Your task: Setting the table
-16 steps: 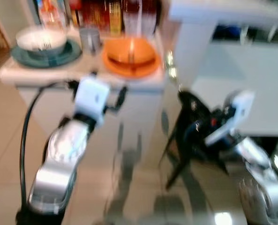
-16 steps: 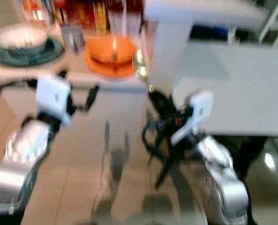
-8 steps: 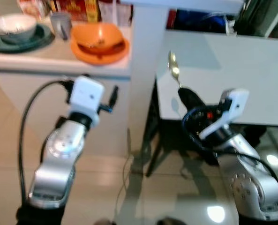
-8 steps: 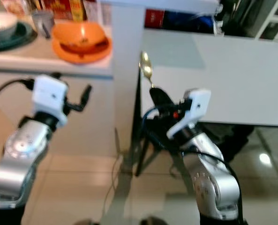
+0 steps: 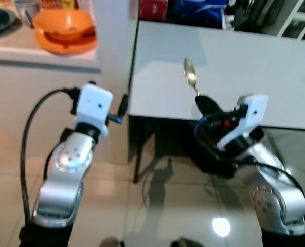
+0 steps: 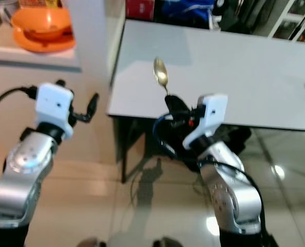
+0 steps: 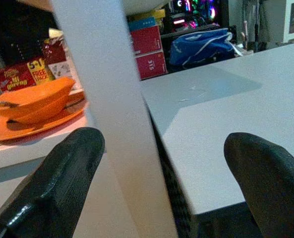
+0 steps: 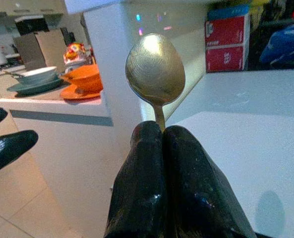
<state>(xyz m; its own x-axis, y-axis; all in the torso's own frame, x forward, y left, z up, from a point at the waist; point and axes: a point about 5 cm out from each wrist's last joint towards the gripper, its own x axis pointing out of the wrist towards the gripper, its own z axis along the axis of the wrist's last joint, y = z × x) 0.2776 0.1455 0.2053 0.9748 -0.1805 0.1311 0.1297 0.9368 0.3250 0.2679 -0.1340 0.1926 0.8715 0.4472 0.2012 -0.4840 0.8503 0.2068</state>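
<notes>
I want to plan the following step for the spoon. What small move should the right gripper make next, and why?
Probably carry the spoon forward and lower it toward the table. The right gripper is shut on its handle with the bowl pointing up, just past the table's near edge, so the spoon is not yet on the surface. The left gripper is open and holds nothing.
</notes>
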